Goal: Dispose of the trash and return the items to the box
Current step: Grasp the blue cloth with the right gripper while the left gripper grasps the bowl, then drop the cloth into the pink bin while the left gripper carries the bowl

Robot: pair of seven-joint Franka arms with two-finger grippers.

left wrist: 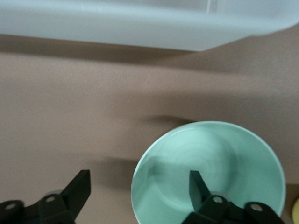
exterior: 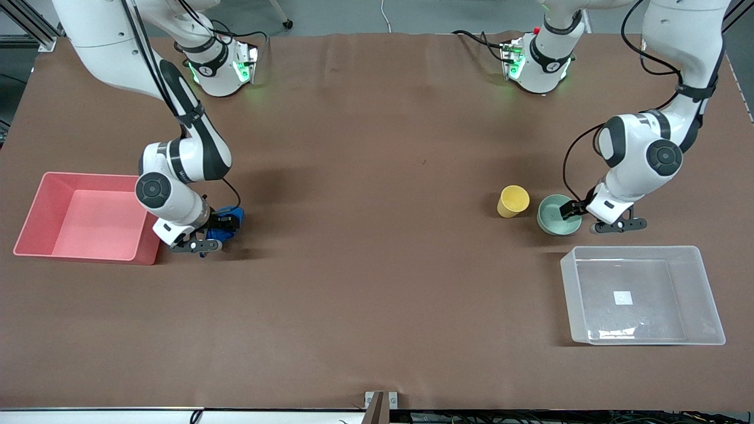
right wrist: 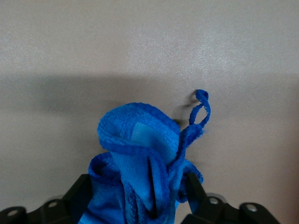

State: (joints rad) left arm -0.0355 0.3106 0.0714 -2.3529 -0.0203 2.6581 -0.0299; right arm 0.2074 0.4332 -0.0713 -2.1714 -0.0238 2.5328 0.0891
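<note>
The bright-blue wad of trash (exterior: 234, 213) lies on the table beside the pink bin. My right gripper (exterior: 224, 228) is down over it, open, with a finger on each side of the wad (right wrist: 140, 154); its thin loop (right wrist: 202, 107) sticks out. In the right wrist view the gripper (right wrist: 138, 182) straddles it. The mint-green bowl (exterior: 554, 213) stands beside the yellow cup (exterior: 513, 201). My left gripper (exterior: 574, 211) is open astride the bowl's rim (left wrist: 139, 176), one finger inside the bowl (left wrist: 219, 158), the other outside. The clear box (exterior: 642, 252) stands nearer the camera, empty.
The pink bin (exterior: 26, 227) stands at the right arm's end of the table, empty. The clear box's wall (left wrist: 140, 23) shows close to the bowl in the left wrist view. A sliver of the yellow cup (left wrist: 295, 210) shows at that view's edge.
</note>
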